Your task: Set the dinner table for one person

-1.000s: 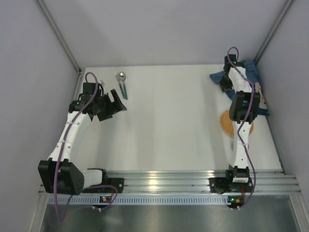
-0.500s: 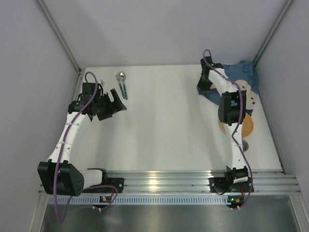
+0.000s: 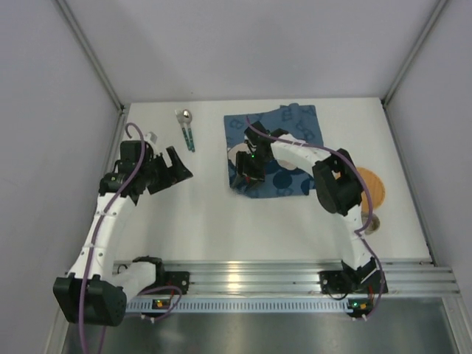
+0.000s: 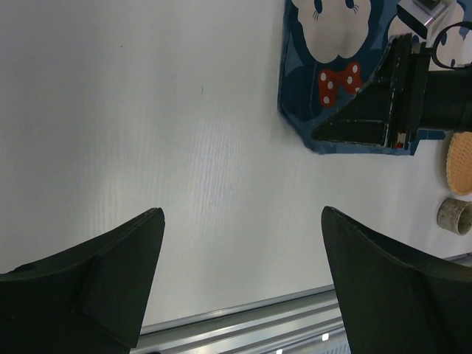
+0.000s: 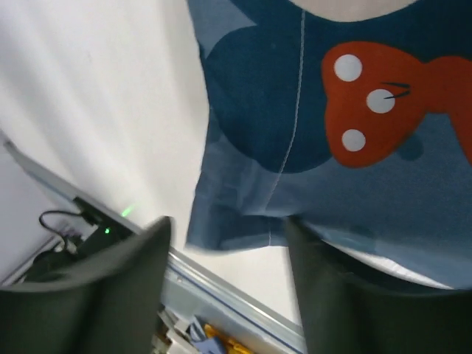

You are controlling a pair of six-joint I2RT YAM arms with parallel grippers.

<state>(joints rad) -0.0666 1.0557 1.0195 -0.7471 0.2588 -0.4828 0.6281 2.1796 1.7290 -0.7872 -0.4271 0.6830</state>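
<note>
The table (image 3: 210, 221) fills the floor of the walled cell, white and flat, with its ribbed rail (image 3: 243, 274) along the near edge where both arms are bolted. A blue mat (image 3: 284, 125) lies spread at back centre, with cartoon faces, a red spotted bow and letters on it.

The right arm sweeps across from its base to the mat's near left corner, and the right gripper (image 3: 247, 179) sits right over that corner. From the wrist, the right gripper (image 5: 228, 225) shows both fingers apart with the mat's (image 5: 295, 110) hem lying loose in the gap. That reads as released, nothing pinched. The picture is a bit blurred.

Over on the left, the left gripper (image 3: 181, 164) hangs above bare table, well clear of the mat. Its own view shows the left gripper (image 4: 242, 214) spread wide and holding nothing, with the mat (image 4: 324, 44) off at the top right.

Cutlery (image 3: 188, 131) with teal handles lies at back left, just beyond the left gripper. An orange disc (image 3: 374, 189) lies to the right of the mat, partly under the right arm, and a small cup (image 3: 371, 223) stands just nearer than it.
</note>
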